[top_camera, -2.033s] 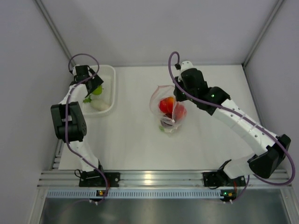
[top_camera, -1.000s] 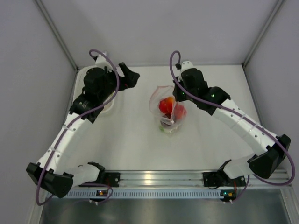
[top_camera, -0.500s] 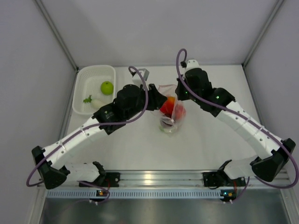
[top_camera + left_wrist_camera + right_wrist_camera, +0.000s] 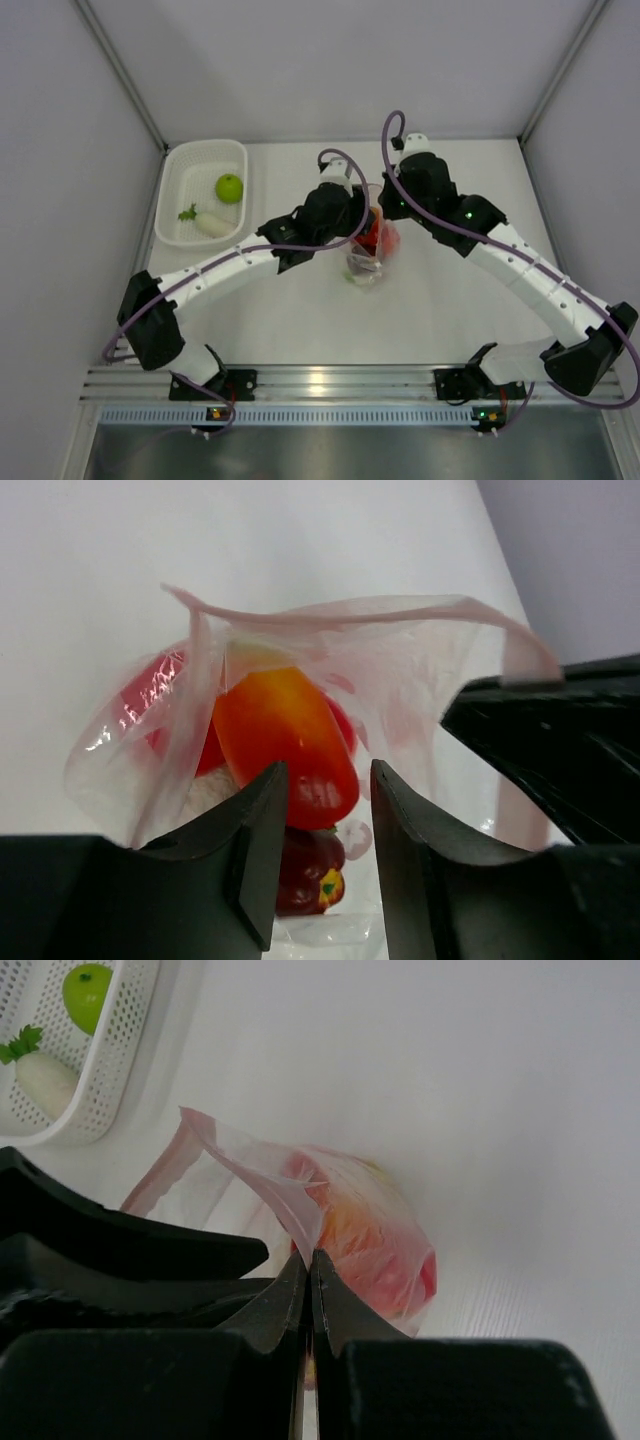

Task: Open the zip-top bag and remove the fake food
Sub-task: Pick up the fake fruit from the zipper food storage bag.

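The clear zip-top bag (image 4: 366, 262) stands open in the middle of the table, with fake food inside. My right gripper (image 4: 308, 1255) is shut on the pinkish rim of the bag (image 4: 262, 1175) and holds it up. My left gripper (image 4: 328, 780) reaches into the bag's mouth. Its fingers are partly open in front of the lower end of an orange-red piece (image 4: 285, 740). Under that piece lies a dark purple-red one (image 4: 310, 865), and a red piece (image 4: 150, 705) sits to the left behind the plastic. From above, my left gripper (image 4: 362, 226) hides part of the bag's contents.
A white perforated basket (image 4: 172, 170) stands at the back left. It holds a green fruit (image 4: 229, 187) and a white radish with leaves (image 4: 208, 222). The right wrist view shows the same basket (image 4: 120, 1070) beyond the bag.
My left arm swung from the basket across to the bag and reached into its mouth. Its jaws narrowed in front of the orange-red piece. The right arm barely moved and still holds the rim.
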Controlling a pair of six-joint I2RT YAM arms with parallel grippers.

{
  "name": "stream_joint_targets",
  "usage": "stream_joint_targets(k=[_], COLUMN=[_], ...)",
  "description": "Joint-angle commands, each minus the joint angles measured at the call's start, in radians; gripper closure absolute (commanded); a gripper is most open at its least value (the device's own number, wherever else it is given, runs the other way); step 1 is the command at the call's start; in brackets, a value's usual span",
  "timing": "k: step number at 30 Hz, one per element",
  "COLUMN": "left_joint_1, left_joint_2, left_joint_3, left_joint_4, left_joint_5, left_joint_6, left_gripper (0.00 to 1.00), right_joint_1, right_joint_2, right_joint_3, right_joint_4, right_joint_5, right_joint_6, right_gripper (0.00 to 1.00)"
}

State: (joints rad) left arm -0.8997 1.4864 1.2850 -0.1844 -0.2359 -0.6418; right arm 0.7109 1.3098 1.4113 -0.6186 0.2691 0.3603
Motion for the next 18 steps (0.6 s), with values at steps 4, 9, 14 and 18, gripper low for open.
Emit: stream_joint_targets(k=[4, 9, 14, 18], left_joint_1=[-0.004, -0.002, -0.004, -0.004], left_joint_2=[0.109, 0.158, 0.201, 0.25], left_joint_3=[0.062, 0.088, 0.112, 0.135], left_joint_4=[0.028, 0.026, 0.013, -0.007], left_joint_5=[-0.069, -0.075, -0.083, -0.085], left_joint_6=[-0.018, -0.016, -0.007, -0.01], left_gripper=[0.53, 0.39, 0.31, 0.27], right_joint_1=[0.001, -0.001, 0.001, 0.001], right_joint_2=[-0.055, -0.061, -0.069, -0.076], right_joint_3=[-0.028, -0.037, -0.054, -0.06], right_joint_4=[0.051, 0.056, 0.062, 0.062], right_joint_5=[0.036, 0.032, 0.018, 0.01], right_joint_6=[0.0, 0.002, 0.003, 0.003], right_gripper=[1.0, 1.0, 1.0, 1.0])
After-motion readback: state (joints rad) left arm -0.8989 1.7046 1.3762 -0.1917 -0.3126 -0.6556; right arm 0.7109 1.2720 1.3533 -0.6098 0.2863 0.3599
